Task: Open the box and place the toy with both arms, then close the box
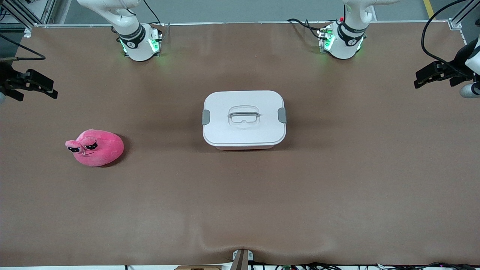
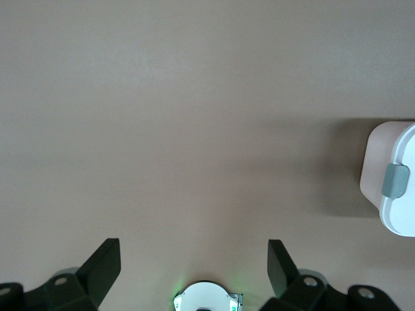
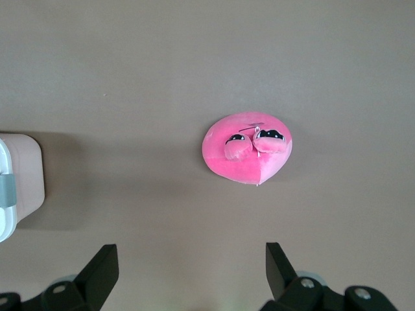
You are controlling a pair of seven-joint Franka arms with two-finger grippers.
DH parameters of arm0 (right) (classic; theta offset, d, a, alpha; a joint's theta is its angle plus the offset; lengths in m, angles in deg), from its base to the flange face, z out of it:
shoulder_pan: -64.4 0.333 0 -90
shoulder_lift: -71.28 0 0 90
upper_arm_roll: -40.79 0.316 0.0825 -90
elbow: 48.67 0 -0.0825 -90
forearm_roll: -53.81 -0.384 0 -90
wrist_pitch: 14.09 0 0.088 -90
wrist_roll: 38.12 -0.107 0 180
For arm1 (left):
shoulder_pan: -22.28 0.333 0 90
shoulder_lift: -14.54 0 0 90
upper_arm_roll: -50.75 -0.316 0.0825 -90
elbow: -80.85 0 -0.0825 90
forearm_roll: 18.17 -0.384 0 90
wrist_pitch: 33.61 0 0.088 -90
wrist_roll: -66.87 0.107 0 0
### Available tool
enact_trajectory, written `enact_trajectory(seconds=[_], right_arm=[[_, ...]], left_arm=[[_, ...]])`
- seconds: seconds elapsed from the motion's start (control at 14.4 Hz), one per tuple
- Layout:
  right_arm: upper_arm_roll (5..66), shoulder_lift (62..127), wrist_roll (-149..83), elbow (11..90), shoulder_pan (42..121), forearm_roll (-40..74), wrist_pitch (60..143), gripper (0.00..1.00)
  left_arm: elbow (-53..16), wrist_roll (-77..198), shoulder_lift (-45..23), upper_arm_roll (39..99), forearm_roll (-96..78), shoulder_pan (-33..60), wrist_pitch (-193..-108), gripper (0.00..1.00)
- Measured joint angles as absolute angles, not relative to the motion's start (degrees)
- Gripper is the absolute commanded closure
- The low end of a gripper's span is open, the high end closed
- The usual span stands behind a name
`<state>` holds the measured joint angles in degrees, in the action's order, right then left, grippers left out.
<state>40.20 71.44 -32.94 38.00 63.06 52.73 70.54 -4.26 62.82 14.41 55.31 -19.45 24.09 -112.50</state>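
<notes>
Box (image 1: 244,118) sits lidded while left tool (image 2: 194,262) and right tool (image 3: 192,265) hover spread apart.

The left gripper (image 1: 418,77) hung in the air over the table edge at the left arm's end, fingers (image 2: 104,264) spread wide apart. The right gripper (image 1: 52,88) hung over the edge at the right arm's end, fingers (image 3: 104,271) spread wide too.
</notes>
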Motion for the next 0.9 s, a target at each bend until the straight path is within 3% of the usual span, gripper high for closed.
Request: enact_trajectory(seconds=[0.9], right_arm=[[40.3,76.0,-32.9,38.0,63.1,48.7,71.2,0.00]], left_arm=[[-1.2,54.9,9.5,55.5,-19.5,23.9,-115.7,0.00]])
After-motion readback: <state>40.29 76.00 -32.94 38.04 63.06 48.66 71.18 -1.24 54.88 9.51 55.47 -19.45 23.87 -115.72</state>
